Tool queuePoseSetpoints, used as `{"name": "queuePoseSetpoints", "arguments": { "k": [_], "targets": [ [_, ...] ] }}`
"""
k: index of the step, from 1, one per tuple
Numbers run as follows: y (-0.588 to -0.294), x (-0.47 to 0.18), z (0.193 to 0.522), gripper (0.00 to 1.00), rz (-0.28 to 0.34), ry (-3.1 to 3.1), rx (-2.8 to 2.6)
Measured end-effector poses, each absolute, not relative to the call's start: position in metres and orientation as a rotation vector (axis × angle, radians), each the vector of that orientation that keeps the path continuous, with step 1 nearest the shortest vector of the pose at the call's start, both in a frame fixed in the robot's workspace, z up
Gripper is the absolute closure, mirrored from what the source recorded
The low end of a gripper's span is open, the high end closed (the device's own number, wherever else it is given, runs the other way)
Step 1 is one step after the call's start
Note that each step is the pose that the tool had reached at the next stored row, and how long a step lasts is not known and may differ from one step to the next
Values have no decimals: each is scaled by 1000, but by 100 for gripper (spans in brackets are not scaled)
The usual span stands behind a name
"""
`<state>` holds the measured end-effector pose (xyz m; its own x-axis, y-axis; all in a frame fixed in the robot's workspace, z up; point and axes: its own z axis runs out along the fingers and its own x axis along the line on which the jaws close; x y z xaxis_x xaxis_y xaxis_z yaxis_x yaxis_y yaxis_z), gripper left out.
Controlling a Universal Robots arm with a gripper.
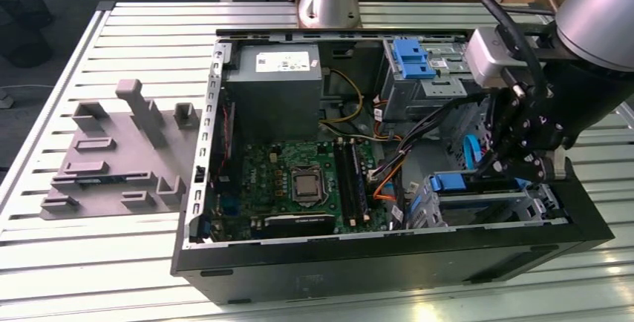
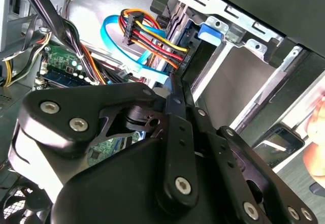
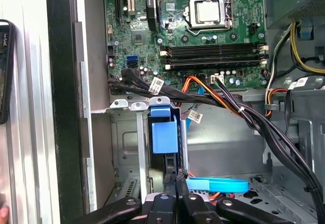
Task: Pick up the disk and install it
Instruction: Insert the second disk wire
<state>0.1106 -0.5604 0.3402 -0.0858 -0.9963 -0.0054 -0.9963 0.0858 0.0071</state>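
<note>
The disk sits in the drive cage at the case's front corner, on the exterior view's right; its blue frame shows there. In the first wrist view its blue tab tops a dark narrow edge between the cage's metal walls. My gripper hangs over that cage, and in the first wrist view its two fingers are shut together, their tips right at the disk's edge. In the second wrist view the gripper ends close to the coloured power connector, with the blue tab beyond.
The open computer case holds a motherboard, a grey power-supply box and a second blue bracket at the back. Black cable bundles and a blue flat cable crowd the cage. A grey fixture lies on the exterior view's left.
</note>
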Motion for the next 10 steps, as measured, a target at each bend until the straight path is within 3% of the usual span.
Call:
{"name": "queuePoseSetpoints", "arguments": {
  "k": [10],
  "targets": [
    [-560, 111, 345, 85, -14, -2314, 2123]
  ]
}}
